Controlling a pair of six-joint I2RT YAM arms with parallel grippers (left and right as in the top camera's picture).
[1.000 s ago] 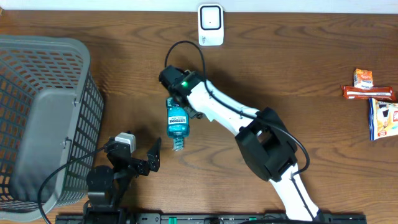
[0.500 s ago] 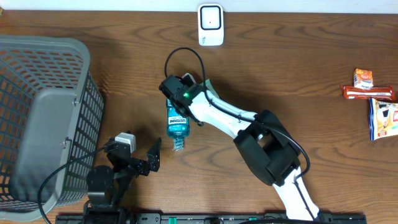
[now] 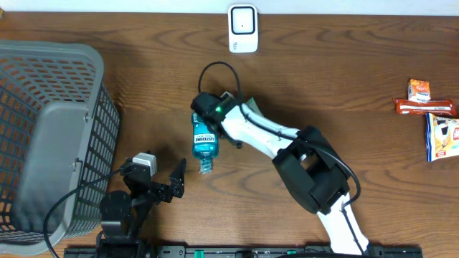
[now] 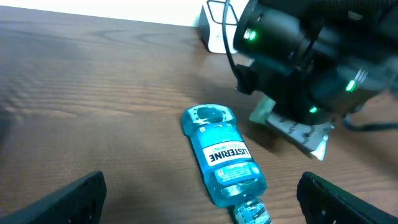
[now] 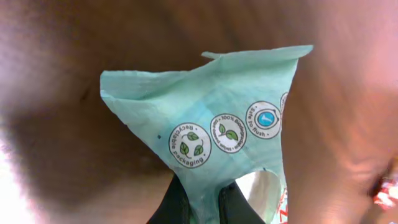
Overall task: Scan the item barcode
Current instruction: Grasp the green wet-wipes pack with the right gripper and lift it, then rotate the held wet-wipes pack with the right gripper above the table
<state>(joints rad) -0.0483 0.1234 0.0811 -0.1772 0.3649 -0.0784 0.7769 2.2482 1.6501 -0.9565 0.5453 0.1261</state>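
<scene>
A dark brown wood-grain bench (image 3: 344, 86) filled the overhead view, with a pale wall along its far edge. At the far left stood a grey mesh basket (image 3: 50, 136). Near the front edge, just right of the basket, the left arm's fingers (image 4: 62, 199) stood wide apart and held nothing.

Beyond them a blue Listerine bottle (image 3: 204, 140) lay flat on its side. Its label faced up, its long axis ran front to back, and its cap pointed at the front edge.

Just right of the bottle's far end, the right arm's fingers (image 5: 177, 205) were pinched shut on one edge of a pale green packet (image 5: 211, 137). Round recycling marks were printed on it. From the right wrist camera the packet fanned out away from the fingers, its printed face towards the lens. In the left wrist view it sat low by the bench, slanting from the wrist down to a silvery corner at the right. Whether it touched the wood could not be told, and its long axis was not clear, since the wrist hid most of it from above.

A white barcode scanner (image 3: 243, 29) stood at the far edge, apart from the packet. Three snack packs (image 3: 430, 118) lay at the far right.
</scene>
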